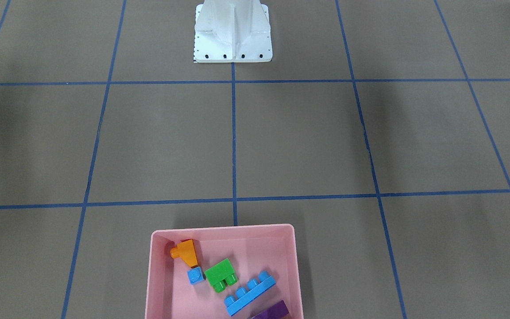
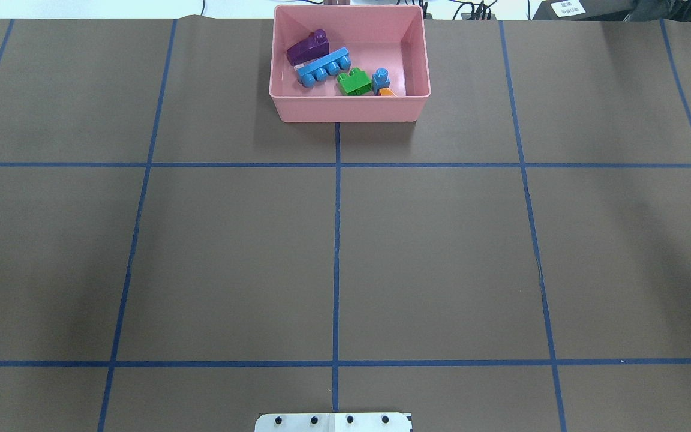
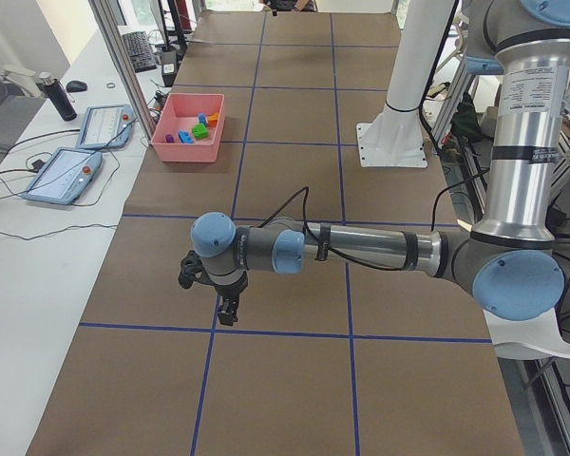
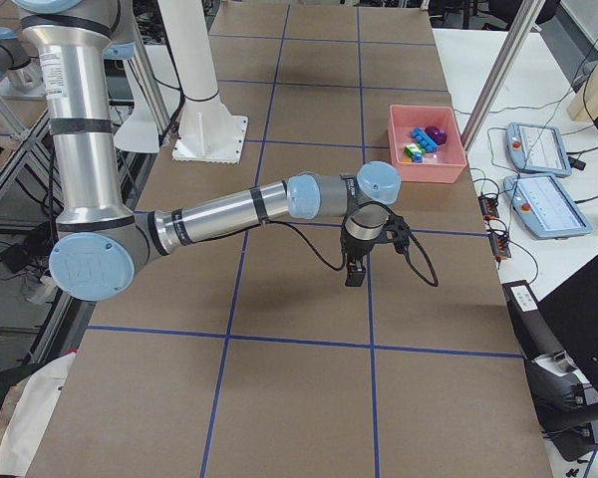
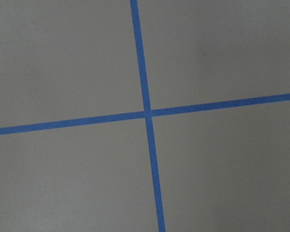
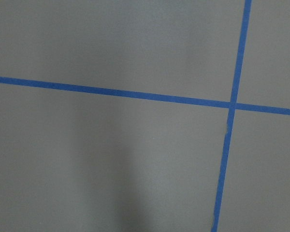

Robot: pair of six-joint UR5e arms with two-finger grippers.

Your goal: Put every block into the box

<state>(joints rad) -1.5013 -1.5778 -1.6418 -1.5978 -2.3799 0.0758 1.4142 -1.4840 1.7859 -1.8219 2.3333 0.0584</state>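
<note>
Blocks [image 2: 323,68], all five, inside box [image 2: 348,109] at far edge of bench [image 2: 441,252]; none outside. Packing judged complete; next move, if any, only a retreat. Left gripper [image 3: 228,308] and right gripper [image 4: 354,271] over bench, well apart from box; both empty; opening impossible to tell.

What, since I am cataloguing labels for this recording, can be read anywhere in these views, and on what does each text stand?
No text here can be read with certainty.
White label beyond the table's far edge: dark print, too small to read.
Left arm, upright link: small print, too blurred to read.
Right arm, upright link: the same.
Tablet screens: nothing legible.
Blocks and box: no marking shows.
</note>
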